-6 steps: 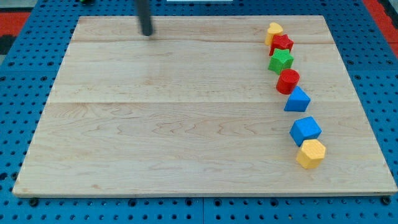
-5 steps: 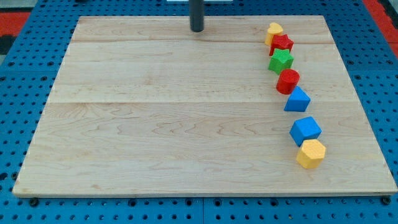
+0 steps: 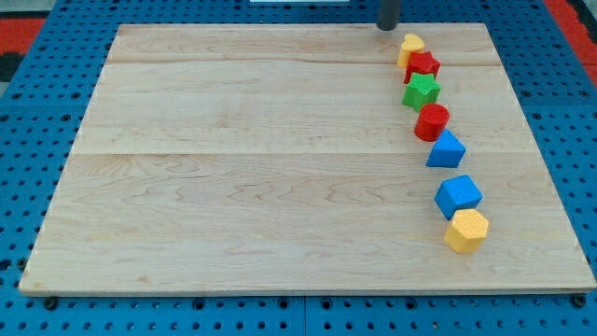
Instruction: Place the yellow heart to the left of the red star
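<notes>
The yellow heart (image 3: pixel 410 47) lies near the board's top right, touching the red star (image 3: pixel 423 65) just below and to its right. My tip (image 3: pixel 387 27) stands at the board's top edge, a short way up and left of the yellow heart, apart from it. Only the rod's lower end shows at the view's top.
Below the red star runs a column of blocks: a green star (image 3: pixel 422 91), a red cylinder (image 3: pixel 432 121), a blue triangle (image 3: pixel 447 149), a blue cube (image 3: pixel 458 195) and a yellow hexagon (image 3: pixel 466 230). The wooden board (image 3: pixel 233 168) lies on a blue pegboard.
My tip has moved right along the board's top edge, from the top left to just up and left of the yellow heart. No block has moved.
</notes>
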